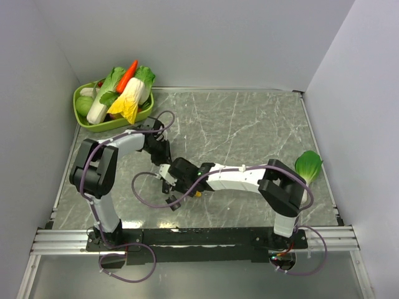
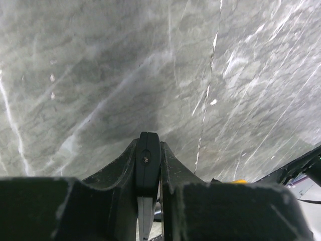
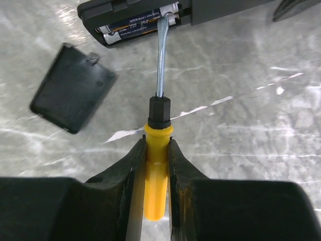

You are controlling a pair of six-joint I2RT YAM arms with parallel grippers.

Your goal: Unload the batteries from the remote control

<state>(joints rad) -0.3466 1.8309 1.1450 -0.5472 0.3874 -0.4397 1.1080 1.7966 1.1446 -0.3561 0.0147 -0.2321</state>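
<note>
Can't read the print on the dark cylindrical batteries [image 3: 143, 25]: too blurred. Seeing slim flat black plastic remote control [image 3: 215, 10] mid-table, long axis left-right across right wrist view, bay uncovered toward camera. Got left gripper [image 2: 149, 150] clamped tight on its edge. Got right gripper [image 3: 156, 145] pinching yellow-handled steel screwdriver [image 3: 159, 75], tip in bay. Loose black plastic cover [image 3: 70, 95] nearby on grey marble tabletop [image 3: 241, 100].

A robotics lab test cell. Plain pale grey panel walls [image 1: 206, 37] box in a grey marble-patterned tabletop [image 1: 249, 124]. White-and-black robot arms at lower left [image 1: 103, 180] and lower right [image 1: 240, 179] stand on a silver aluminium rail [image 1: 62, 240] along the bottom edge, trailing purple cables [image 1: 134, 187]. A green plastic basket of toy vegetables [image 1: 103, 127] sits at upper left.
</note>
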